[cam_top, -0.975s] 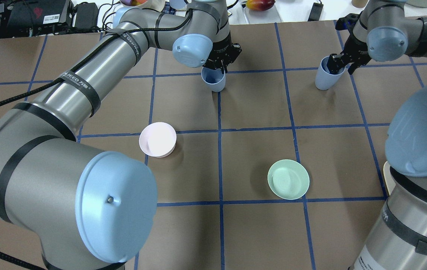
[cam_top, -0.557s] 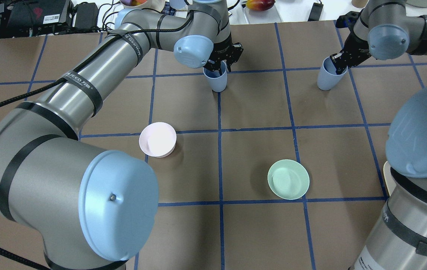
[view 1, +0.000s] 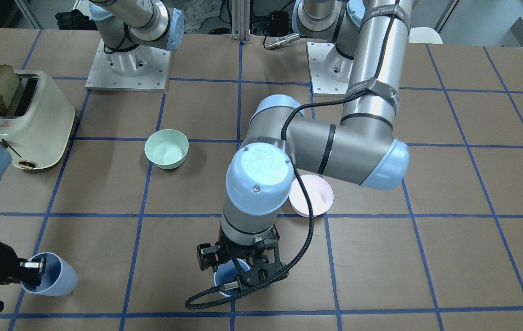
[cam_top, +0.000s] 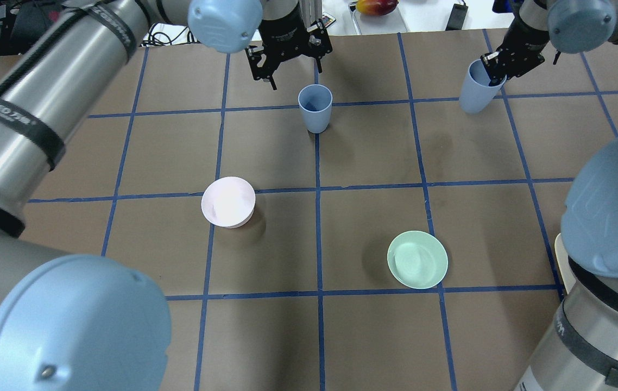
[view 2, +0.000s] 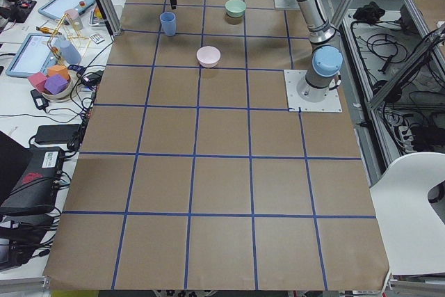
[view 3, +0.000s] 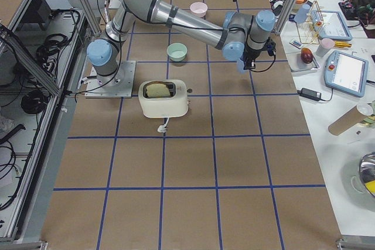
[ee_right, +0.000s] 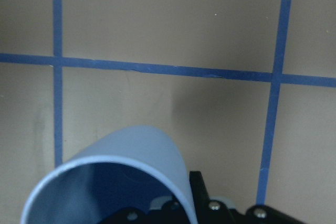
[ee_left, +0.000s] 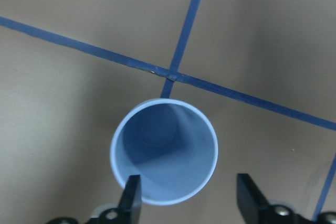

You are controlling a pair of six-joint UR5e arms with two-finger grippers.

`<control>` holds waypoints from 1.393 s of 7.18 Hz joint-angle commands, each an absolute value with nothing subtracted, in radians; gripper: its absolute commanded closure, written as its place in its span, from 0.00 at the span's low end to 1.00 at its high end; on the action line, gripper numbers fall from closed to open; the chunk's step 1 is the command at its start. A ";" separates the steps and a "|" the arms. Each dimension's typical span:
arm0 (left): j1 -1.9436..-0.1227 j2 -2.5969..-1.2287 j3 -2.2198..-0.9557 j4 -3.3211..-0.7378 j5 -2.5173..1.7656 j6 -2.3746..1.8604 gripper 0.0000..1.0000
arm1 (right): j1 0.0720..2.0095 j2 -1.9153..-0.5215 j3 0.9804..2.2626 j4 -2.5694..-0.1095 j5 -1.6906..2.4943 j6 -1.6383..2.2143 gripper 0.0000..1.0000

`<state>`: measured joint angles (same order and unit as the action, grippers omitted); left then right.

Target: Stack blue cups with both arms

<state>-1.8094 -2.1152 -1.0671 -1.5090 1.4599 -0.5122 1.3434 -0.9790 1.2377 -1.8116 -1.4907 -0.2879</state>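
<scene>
Blue cups (cam_top: 315, 111), we count two, well apart at the far side of the brown table (cam_top: 374, 228). Left arm (cam_top: 43, 98) reaches to the middle, right arm (cam_top: 607, 206) to the far right. Pink bowl (cam_top: 228, 201) and green bowl (cam_top: 417, 259) sit nearer the robot, clear of both cups. Middle cup (ee_left: 164, 150) stands upright by a tape crossing, untouched. Left gripper (cam_top: 295, 70) hangs above it, fingers spread wide, holding nothing. Right cup (cam_top: 473, 89) is tilted. Right gripper (cam_top: 496, 64) pinches its rim, one finger (ee_right: 197, 195) outside the wall, the other inside. We cannot tell whether its base touches the table.
</scene>
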 commanded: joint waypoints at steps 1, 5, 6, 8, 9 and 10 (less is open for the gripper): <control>-1.722 -1.931 -1.077 -1.879 1.448 -0.418 0.00 | 1.440 -1.026 1.184 -1.726 -1.437 -0.090 1.00; -1.691 -1.683 -1.303 -2.116 1.507 -0.324 0.06 | 1.725 -1.043 1.171 -1.762 -1.540 0.265 1.00; -1.687 -1.634 -1.378 -1.983 1.534 -0.315 0.06 | 1.759 -1.043 1.160 -1.761 -1.534 0.355 1.00; -1.687 -1.597 -1.491 -1.684 1.561 -0.270 0.05 | 1.795 -1.022 1.149 -1.785 -1.542 0.377 1.00; -1.681 -1.592 -1.515 -1.540 1.574 -0.229 0.02 | 1.798 -1.003 1.137 -1.820 -1.536 0.402 1.00; -1.681 -1.592 -1.525 -1.523 1.572 -0.226 0.00 | 1.798 -0.977 1.118 -1.838 -1.532 0.402 1.00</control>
